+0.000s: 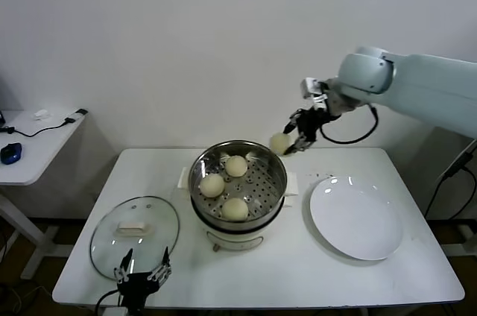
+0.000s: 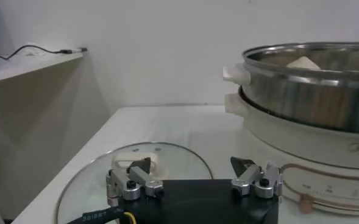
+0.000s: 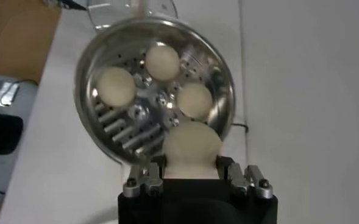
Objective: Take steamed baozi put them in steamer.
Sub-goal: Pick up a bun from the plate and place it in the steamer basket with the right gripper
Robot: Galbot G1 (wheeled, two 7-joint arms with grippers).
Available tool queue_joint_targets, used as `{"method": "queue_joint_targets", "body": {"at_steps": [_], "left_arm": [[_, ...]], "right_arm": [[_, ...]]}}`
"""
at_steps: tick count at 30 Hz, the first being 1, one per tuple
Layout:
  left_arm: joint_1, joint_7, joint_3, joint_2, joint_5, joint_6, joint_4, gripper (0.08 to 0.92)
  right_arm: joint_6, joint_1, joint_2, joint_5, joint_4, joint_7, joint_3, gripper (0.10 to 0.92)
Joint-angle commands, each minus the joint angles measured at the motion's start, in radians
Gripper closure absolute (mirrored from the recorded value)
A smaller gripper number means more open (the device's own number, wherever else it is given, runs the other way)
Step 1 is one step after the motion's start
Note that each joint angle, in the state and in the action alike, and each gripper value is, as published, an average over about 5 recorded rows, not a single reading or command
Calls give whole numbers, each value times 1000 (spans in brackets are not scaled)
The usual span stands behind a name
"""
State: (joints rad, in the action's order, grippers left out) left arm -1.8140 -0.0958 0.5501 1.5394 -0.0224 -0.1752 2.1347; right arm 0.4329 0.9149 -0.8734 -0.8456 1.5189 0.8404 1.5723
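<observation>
four baozi: three (image 1: pixel 236 165) (image 1: pixel 212 185) (image 1: pixel 235 209) in the one steamer (image 1: pixel 273 200), one (image 1: pixel 279 142) held above its rim. one plate (image 1: pixel 356 217), one lid (image 1: pixel 135 235), two tables (image 1: pixel 387 279) (image 1: pixel 33 144), two grippers (image 1: pixel 297 141) (image 1: pixel 141 271).

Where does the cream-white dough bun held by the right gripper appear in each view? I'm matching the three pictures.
Head view: the held cream-white bun hangs above the far right rim of the shiny steel steamer, pinched in the right gripper.
Left wrist view: not in it.
Right wrist view: between the gripper's fingers, over the steamer's rim.
Shared landmark: the steamer.
</observation>
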Motion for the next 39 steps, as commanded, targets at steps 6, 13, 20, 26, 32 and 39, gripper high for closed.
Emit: {"method": "queue_joint_targets", "body": {"at_steps": [6,13,20,26,32,39], "left_arm": [[-1,0,-2,3,-1,0,-4,177],[2,1,0,1,-1,0,-8,177],[9,2,-2,0,-2,-2,-11,177],[6,1,-2,-3,-3,1,-14,177],[5,-1,0,-4,-3,5,-14,177],[3,0,4,-6,2,5,-4,177]], "right_arm": [[153,-204,-130,-48,24,-190,3,457],[151,-268,-141,38,-33,-195,-7,457],[143,-316,-135,75,-57,-201,-34,457],[126,-333,-143,87,-82,-183,-57,450],[106,-331,-145,113,-90,-159,-80,324],[27,-260,-84,106,-55,-50,-121,206]]}}
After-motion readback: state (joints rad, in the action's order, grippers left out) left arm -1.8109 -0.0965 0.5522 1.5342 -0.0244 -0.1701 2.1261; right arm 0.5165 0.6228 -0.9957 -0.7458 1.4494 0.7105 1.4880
